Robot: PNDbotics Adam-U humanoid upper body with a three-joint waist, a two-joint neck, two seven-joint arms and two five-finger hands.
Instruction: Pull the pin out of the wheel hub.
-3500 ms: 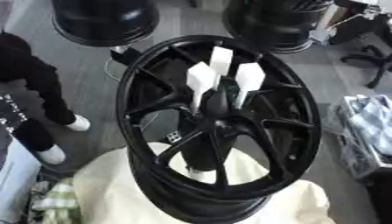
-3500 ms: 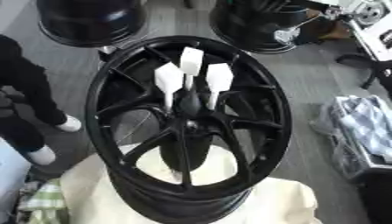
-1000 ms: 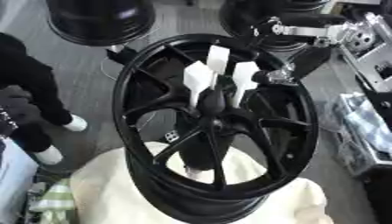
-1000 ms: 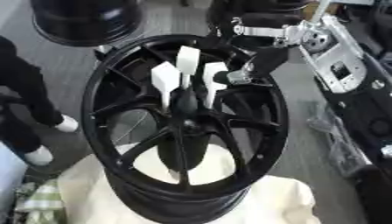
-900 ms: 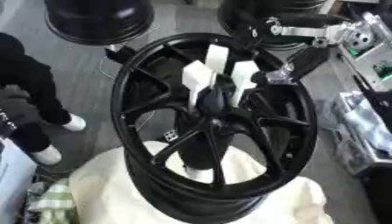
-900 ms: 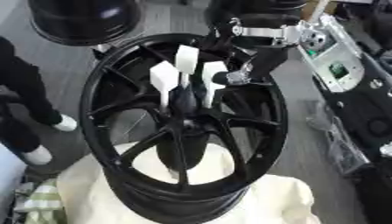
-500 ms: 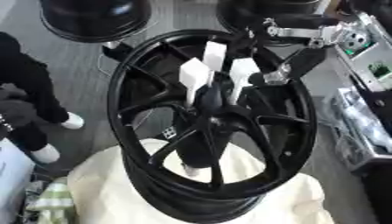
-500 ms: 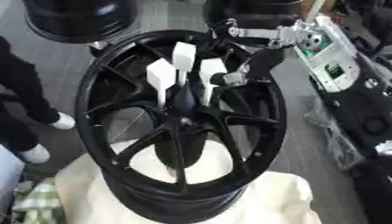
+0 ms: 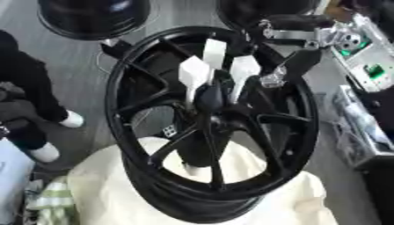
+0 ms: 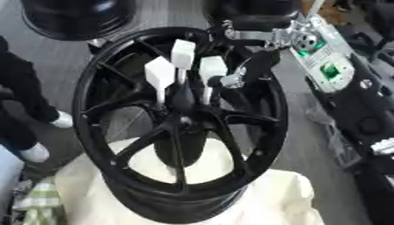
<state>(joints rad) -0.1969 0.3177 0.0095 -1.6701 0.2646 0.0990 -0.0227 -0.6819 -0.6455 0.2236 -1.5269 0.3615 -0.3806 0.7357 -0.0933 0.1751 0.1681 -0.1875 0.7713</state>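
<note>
Black spokes fan out from the centre of the wheel hub, which stands tilted on a cream cloth in the middle of both views. Three white-headed pins rise from the hub's centre, their long axes running up and away from it: the left pin, the middle pin and the right pin. The right hand comes in from the upper right, its fingers extended and uncurled, holding nothing, tips just beside the right pin's head. That pin lies immediately to the hand's left, so it seems the likely target. No left hand shows in either view.
</note>
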